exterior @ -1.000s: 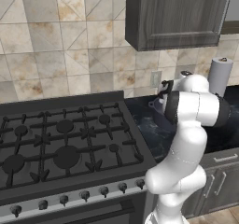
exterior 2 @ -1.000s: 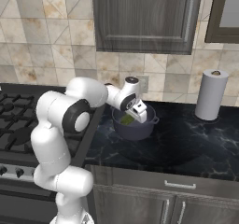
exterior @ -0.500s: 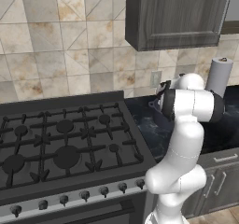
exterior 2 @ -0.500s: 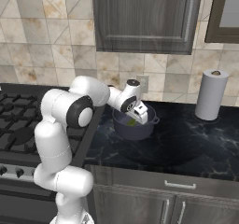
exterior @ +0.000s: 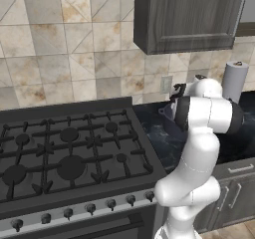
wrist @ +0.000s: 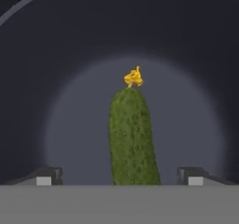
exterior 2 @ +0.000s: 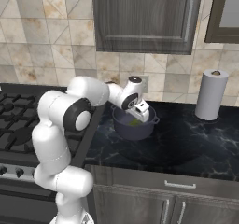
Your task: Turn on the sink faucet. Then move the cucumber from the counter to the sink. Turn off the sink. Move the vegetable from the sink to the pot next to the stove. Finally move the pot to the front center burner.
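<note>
Now cucumber (wrist: 131, 136) inside pot (exterior 2: 122, 126) (yellow tip up); fingers (wrist: 44, 175) wide, apart from it.

Beige tiled wall (exterior 2: 42, 41), dark cabinets (exterior 2: 144, 17)

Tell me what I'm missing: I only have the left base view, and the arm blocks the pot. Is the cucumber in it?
Observer: Yes. In the hand view the cucumber lies on the floor of the pot, its yellow flower tip pointing away from the camera.
Operator: Are the jaws on it?
Observer: No. The hand view shows the two fingertips spread wide to either side of the cucumber, with gaps between them and it.
Operator: Where does the pot stand?
Observer: In the right base view it sits on the counter just right of the stove, with the gripper dipping into it.
</note>
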